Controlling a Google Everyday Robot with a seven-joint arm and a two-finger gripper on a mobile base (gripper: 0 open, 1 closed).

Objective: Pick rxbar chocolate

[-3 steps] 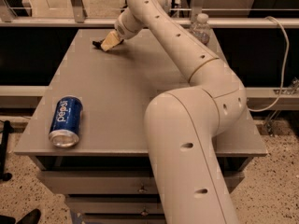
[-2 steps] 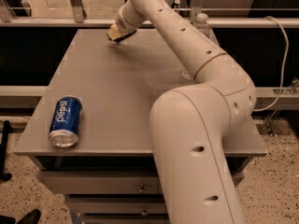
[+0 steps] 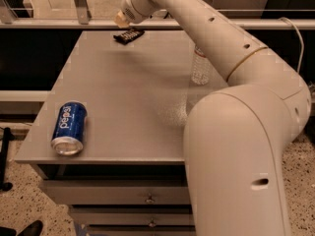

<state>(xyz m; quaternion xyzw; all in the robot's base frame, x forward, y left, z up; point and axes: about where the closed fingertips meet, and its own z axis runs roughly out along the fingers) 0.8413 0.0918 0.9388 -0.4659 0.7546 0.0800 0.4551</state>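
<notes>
Camera view is showing you the rxbar chocolate [image 3: 129, 34] lying flat on the table [image 3: 123, 97], its long axis running left-right. The gripper [image 3: 121, 18] is hovering near it, and it is empty.

Place: an office or lab-like work space, not a home.
Furniture: a plain grey table [image 3: 123, 112] with metal drawers [image 3: 118, 193] under it.
Floor: a speckled, stone-like floor [image 3: 19, 208].
Background: a rail [image 3: 49, 24] with metal posts; a white cable [image 3: 294, 31] at the right.
Gripper: the gripper [image 3: 122, 18] hangs above the table's far edge.
</notes>
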